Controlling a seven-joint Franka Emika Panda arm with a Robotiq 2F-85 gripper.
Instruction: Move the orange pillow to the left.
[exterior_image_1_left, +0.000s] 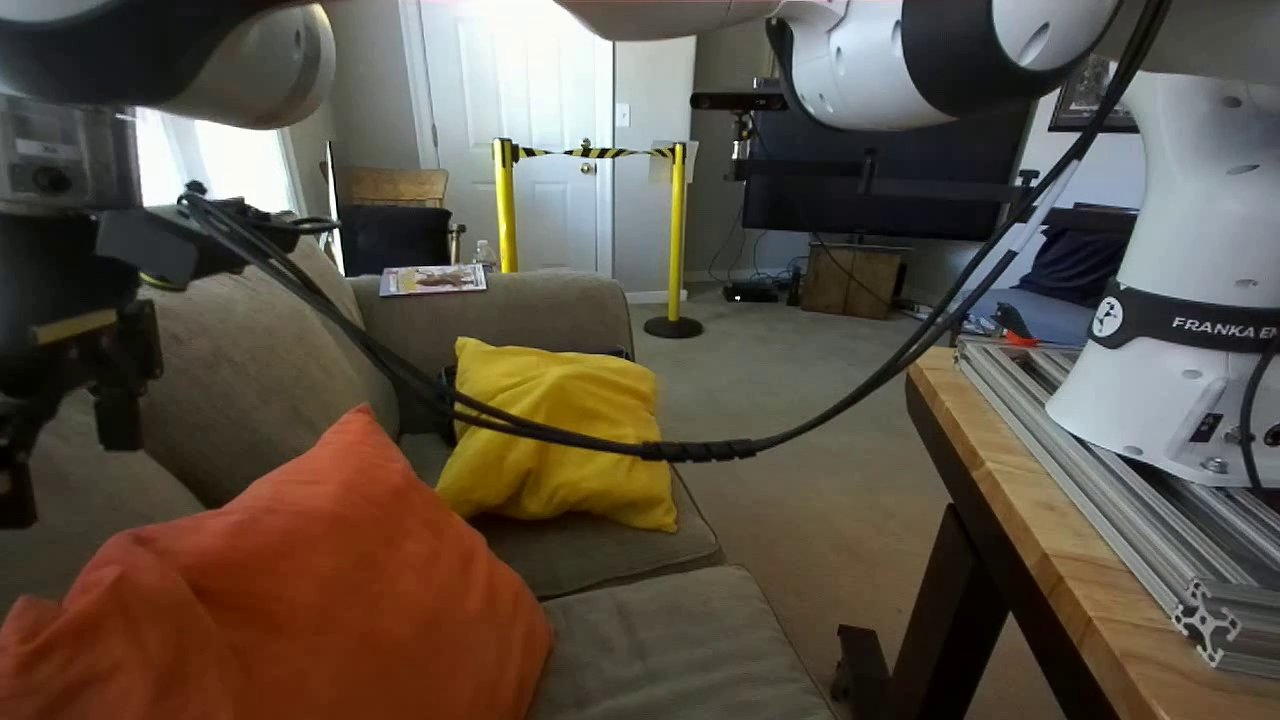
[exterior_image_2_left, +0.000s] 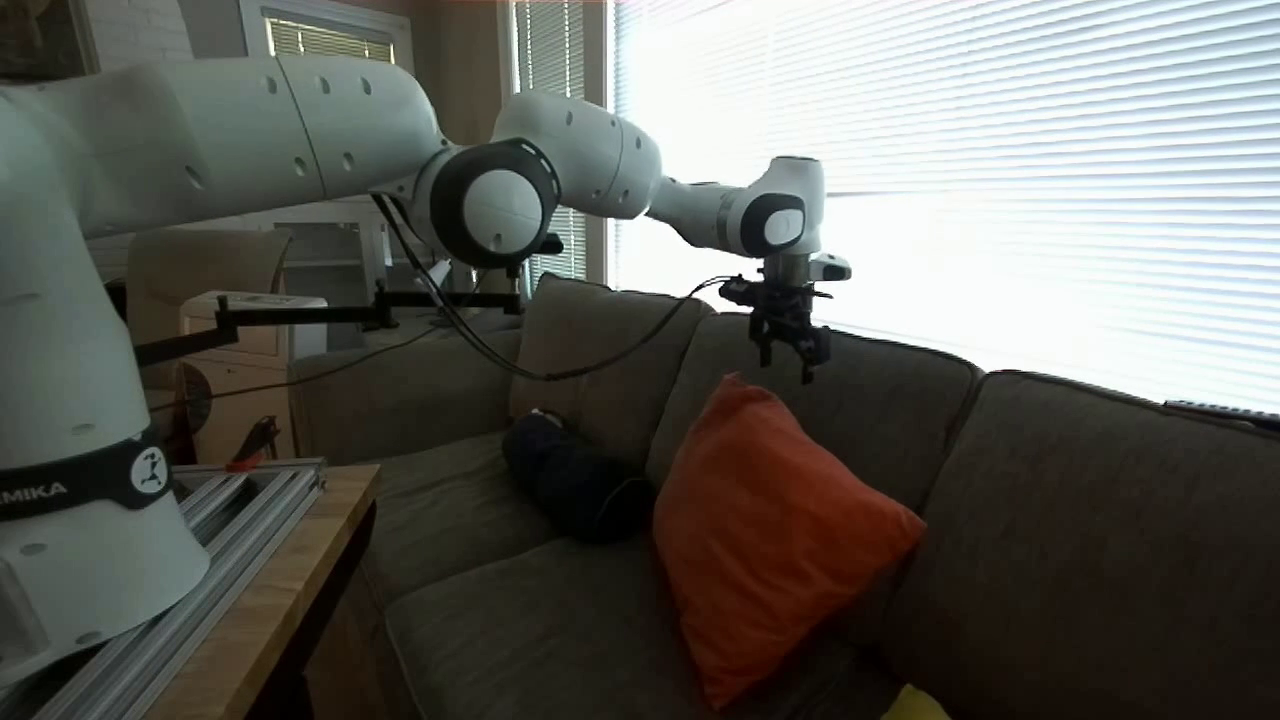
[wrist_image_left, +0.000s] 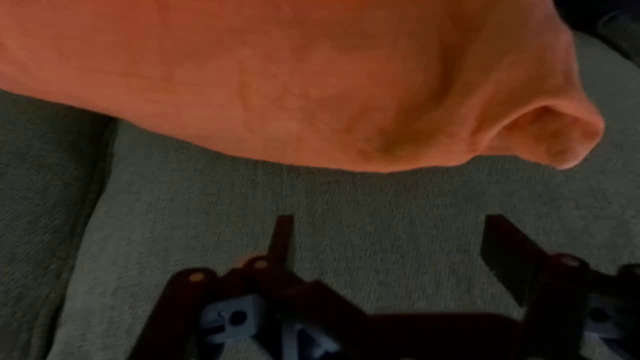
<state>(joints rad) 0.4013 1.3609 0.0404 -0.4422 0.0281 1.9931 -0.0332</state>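
Dropping straight down, the gripper (wrist_image_left: 389, 231), its jaws wide apart and holding nothing, could well press into the sofa's (exterior_image_2_left: 1080, 540) upholstery and miss the orange pillow (exterior_image_2_left: 770, 530), which stands tilted on the sofa's seat close to its backrest. Pinching too little of the plump fabric may let it slip, while a sweep along the sofa's seat might shove the dark bundle (exterior_image_2_left: 575, 482) lying there. The roomiest path looks to run toward the sofa's front edge, where too wide a swing could tip the pillow off.
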